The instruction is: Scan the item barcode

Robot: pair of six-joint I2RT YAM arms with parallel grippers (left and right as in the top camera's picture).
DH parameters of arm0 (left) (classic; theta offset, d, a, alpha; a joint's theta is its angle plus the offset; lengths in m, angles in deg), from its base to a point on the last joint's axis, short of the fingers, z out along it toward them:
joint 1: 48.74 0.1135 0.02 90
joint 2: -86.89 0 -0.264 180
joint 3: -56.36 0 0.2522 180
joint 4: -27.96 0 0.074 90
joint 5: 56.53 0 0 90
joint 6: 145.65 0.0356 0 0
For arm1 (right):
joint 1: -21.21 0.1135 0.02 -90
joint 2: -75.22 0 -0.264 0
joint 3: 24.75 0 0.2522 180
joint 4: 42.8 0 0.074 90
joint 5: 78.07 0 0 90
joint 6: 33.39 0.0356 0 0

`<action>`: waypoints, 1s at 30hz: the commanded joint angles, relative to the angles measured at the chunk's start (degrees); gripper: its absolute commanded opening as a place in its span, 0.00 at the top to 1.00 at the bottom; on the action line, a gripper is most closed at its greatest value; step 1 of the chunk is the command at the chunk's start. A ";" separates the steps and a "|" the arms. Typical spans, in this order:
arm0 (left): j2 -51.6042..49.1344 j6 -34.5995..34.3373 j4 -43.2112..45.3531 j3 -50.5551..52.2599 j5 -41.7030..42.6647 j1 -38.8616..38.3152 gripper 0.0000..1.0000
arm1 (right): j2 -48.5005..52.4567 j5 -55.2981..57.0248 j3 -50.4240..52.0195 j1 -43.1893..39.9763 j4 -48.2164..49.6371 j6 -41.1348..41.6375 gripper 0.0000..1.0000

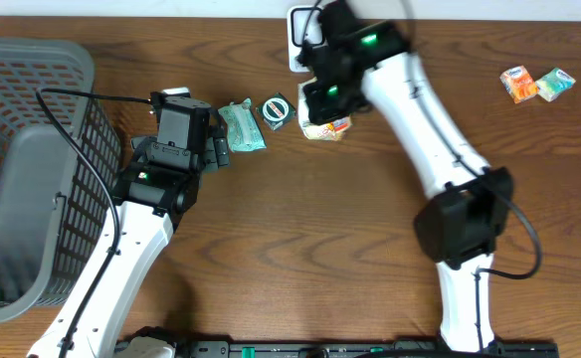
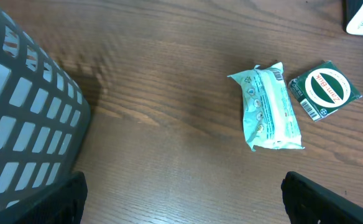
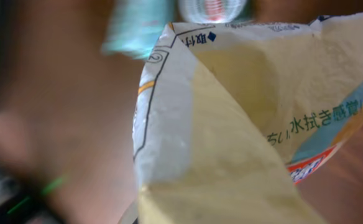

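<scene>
A pale yellow and white packet [image 3: 243,124] with blue print and an orange-red edge fills the right wrist view, rising straight out of the jaws. My right gripper [image 1: 322,111] is shut on this packet [image 1: 328,127] near the table's far middle, and its fingers are hidden behind it. No barcode shows on the packet. My left gripper [image 2: 184,199] hangs open over bare wood with nothing between its fingers [image 2: 330,202]. It sits just left of a teal wipe pack [image 2: 270,107].
A green square packet [image 2: 324,89] with a round label and a barcode lies right of the teal pack. A white device [image 1: 298,42] sits at the far edge. A grey mesh basket [image 1: 32,169] fills the left side. Two small packets [image 1: 536,84] lie far right.
</scene>
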 commanded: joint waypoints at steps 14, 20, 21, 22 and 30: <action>0.39 0.74 0.00 -0.17 -0.98 0.17 0.02 | -1.42 -46.60 33.83 -22.75 5.53 -23.96 0.84; 0.39 0.74 0.00 -0.17 -0.98 0.17 0.02 | -2.58 -18.16 28.35 -30.03 2.21 -8.85 0.81; 0.39 0.74 0.00 -0.17 -0.98 0.17 0.02 | -3.06 -14.51 26.32 -30.84 0.81 -7.30 0.78; 0.39 0.74 0.00 -0.17 -0.98 0.17 0.03 | -3.41 -11.91 24.70 -31.36 -0.39 -5.99 0.73; 0.39 0.74 0.00 -0.17 -0.98 0.17 0.02 | -5.99 0.48 12.52 -30.99 -10.73 -2.25 0.55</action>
